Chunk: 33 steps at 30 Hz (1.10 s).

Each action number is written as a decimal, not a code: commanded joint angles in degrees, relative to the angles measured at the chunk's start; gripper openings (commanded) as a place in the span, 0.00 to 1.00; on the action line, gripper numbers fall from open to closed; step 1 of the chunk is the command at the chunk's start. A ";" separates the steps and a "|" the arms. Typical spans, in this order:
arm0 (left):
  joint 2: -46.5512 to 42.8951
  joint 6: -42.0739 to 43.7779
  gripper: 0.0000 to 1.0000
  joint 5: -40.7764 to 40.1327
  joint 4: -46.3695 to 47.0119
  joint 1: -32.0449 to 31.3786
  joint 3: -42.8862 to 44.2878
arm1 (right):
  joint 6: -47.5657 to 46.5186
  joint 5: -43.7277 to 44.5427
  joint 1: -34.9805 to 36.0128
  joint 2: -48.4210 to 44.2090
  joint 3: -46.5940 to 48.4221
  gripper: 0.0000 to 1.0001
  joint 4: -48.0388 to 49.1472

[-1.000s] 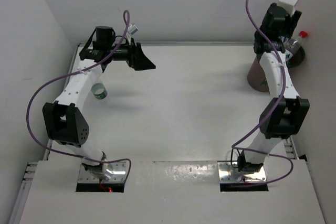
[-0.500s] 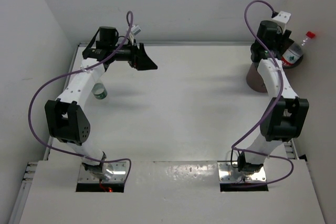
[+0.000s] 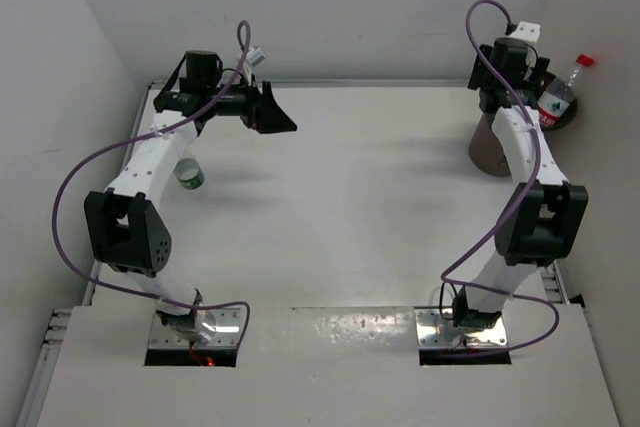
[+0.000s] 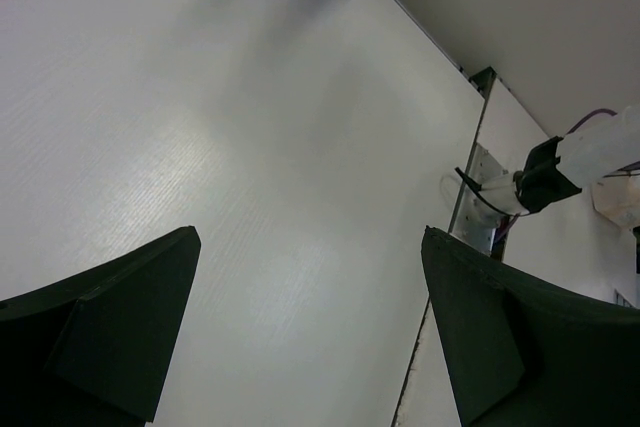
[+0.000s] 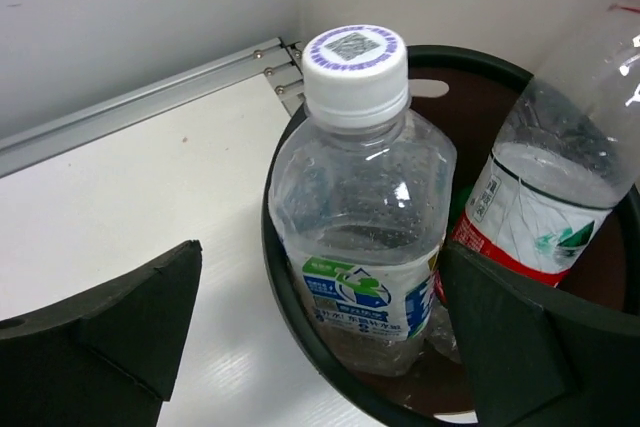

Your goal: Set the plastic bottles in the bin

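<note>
- On the left side of the desk (image 3: 350,207), a loose bottle (image 3: 188,175) with a green-and-white label lies partly hidden under the left arm (image 3: 150,162), well apart from the bin.
- Farther back, the left hand (image 3: 280,110) hangs above the desk near the rear left corner. Its fingers are spread wide with nothing between them, and the wrist view shows only bare desk below.
- At the far right corner stands the brown bin (image 3: 488,147), close to the walls.
- The right hand (image 5: 320,252) hovers just over the bin's rim, fingers apart and gripping nothing.
- Inside the bin a white-capped bottle (image 5: 360,217) with a blue-and-green label stands upright against the near rim.
- Beside it a red-capped bottle (image 3: 562,92) with a red-and-white label leans on the far rim, its neck sticking out above the bin.
</note>
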 commanded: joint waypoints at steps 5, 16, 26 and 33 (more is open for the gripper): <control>-4.47 -0.63 1.00 -0.64 2.67 4.53 1.39 | -2.28 -4.99 2.94 -5.26 -0.71 1.00 5.67; -9.93 -3.66 1.00 -23.73 5.54 19.57 2.87 | -12.14 -7.27 10.68 -11.23 6.58 1.00 7.37; -16.17 9.55 1.00 -46.60 -3.45 21.85 -6.69 | -10.55 -23.98 15.07 -19.15 -2.11 0.90 -2.74; -20.73 12.09 1.00 -41.17 -10.12 23.87 -10.04 | -10.82 -23.89 15.51 -18.19 -2.73 0.88 -4.50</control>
